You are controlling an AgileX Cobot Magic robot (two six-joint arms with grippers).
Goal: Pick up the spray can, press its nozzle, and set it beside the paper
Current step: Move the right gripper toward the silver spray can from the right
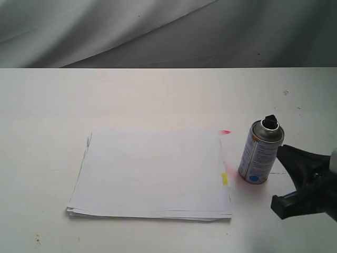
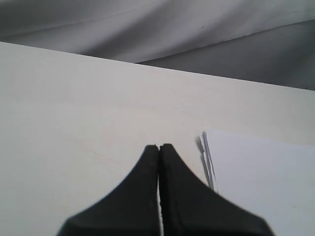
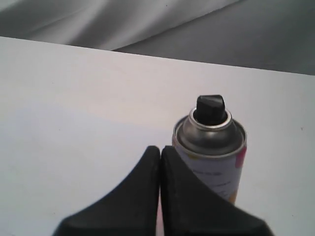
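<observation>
Exterior view: the paper [image 1: 152, 174] lies flat in the middle of the white table [image 1: 158, 100], a thin stack with its sheets a little out of line along the near and left edges. A yellow tab [image 1: 225, 179] sits on its right edge, and a red mark [image 1: 225, 132] shows at its far right corner, at about 2 o'clock from the middle of the stack. The spray can [image 1: 259, 155] stands upright on the table at 3 o'clock from the paper, just beside the right edge but not touching it. The tabletop between the two has a faint pink tinge. The can's black nozzle [image 1: 270, 121] rises from the domed silver top, and a blue dot shows low on the white label.

The right gripper [image 1: 284, 154] comes in at 4 o'clock from the can, its black tip close to the can's side. Whether the two touch cannot be told from this view. The right wrist view shows its jaws pressed together with no gap and nothing between them. The can stands just beside the joined tips, outside them.

The left gripper [image 2: 158, 148] appears only in the left wrist view. Its jaws meet tip to tip and grip nothing, over bare table, with a corner of the paper near them. A grey cloth [image 1: 158, 31] hangs behind the table's far edge.
</observation>
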